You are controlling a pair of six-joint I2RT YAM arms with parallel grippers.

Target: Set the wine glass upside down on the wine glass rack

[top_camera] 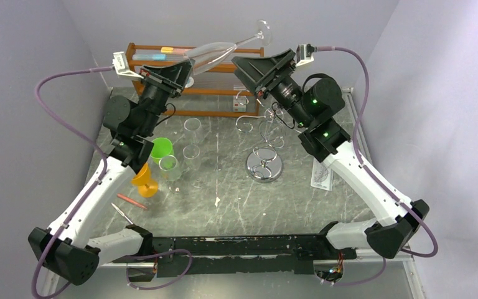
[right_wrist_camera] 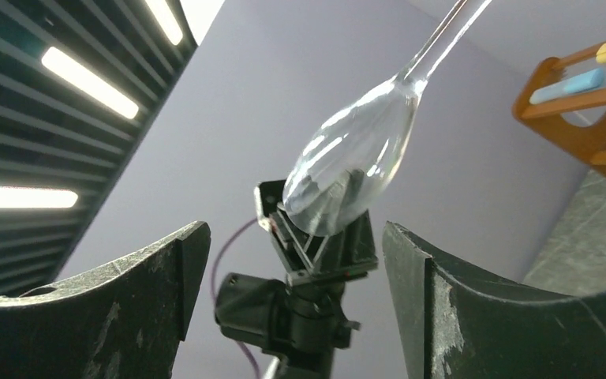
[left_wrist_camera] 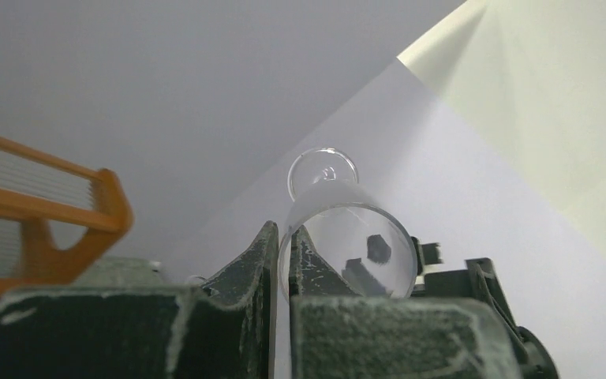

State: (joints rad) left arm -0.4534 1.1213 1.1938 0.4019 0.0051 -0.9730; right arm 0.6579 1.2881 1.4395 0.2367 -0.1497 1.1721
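left gripper [top_camera: 182,75]: fingers pinched nearly together on the bowl of the wine glass [top_camera: 215,51], at its open rim. wine glass: held in the air over the far side of the table [top_camera: 299,199], tilted, stem and foot pointing up and to the right — not yet on the wine glass rack [top_camera: 263,167]. right gripper [top_camera: 249,65]: jaws spread wide, gripping nothing, just right of the bowl. wine glass rack: upright on the table, right of centre, below and nearer than the glass — apart from both grippers.
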